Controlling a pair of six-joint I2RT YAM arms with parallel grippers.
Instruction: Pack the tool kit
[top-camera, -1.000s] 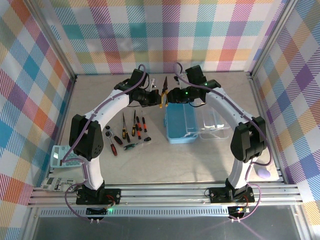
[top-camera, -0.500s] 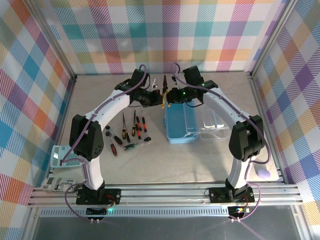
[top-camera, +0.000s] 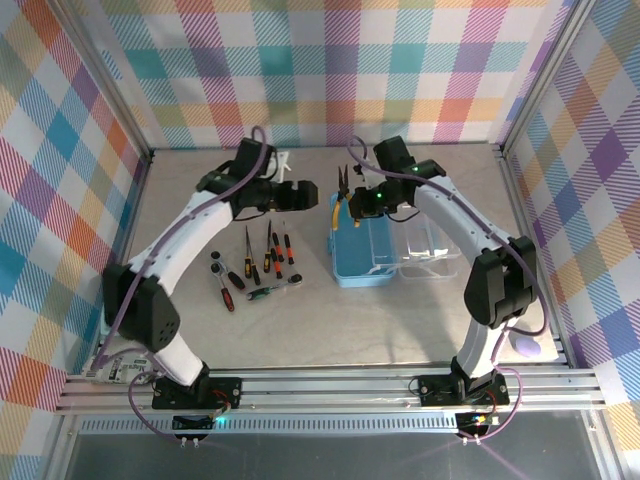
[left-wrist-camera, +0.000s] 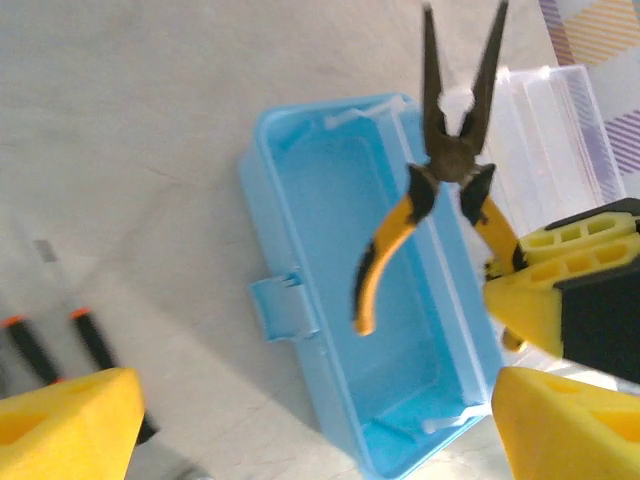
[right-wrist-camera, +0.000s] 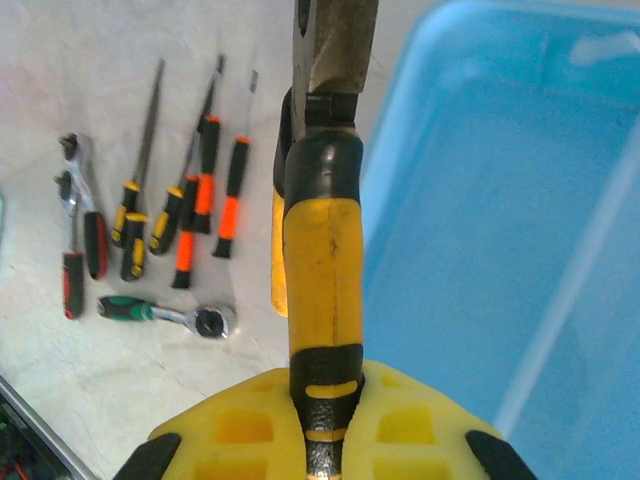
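Note:
The light-blue tool box (top-camera: 360, 250) lies open, its clear lid (top-camera: 430, 245) flat to the right. My right gripper (top-camera: 352, 203) is shut on one handle of the yellow-and-black pliers (top-camera: 343, 182), which hang over the box's far left rim. In the right wrist view the fingers (right-wrist-camera: 250, 430) clamp that handle (right-wrist-camera: 322, 250), with the box (right-wrist-camera: 500, 200) to the right. My left gripper (top-camera: 305, 193) stands open just left of the pliers. Its wrist view looks down on the pliers (left-wrist-camera: 455, 150), nose up, over the empty box (left-wrist-camera: 350, 220).
Several screwdrivers (top-camera: 272, 245), a ratchet wrench (top-camera: 275, 289) and a red-handled tool (top-camera: 222, 280) lie on the table left of the box. A grey device (top-camera: 125, 310) sits at the near left edge. A purple object (top-camera: 525, 345) lies near right.
My left gripper has let go of the pliers and drawn back to the left. My right gripper now holds them alone and has carried them slightly right, toward the box.

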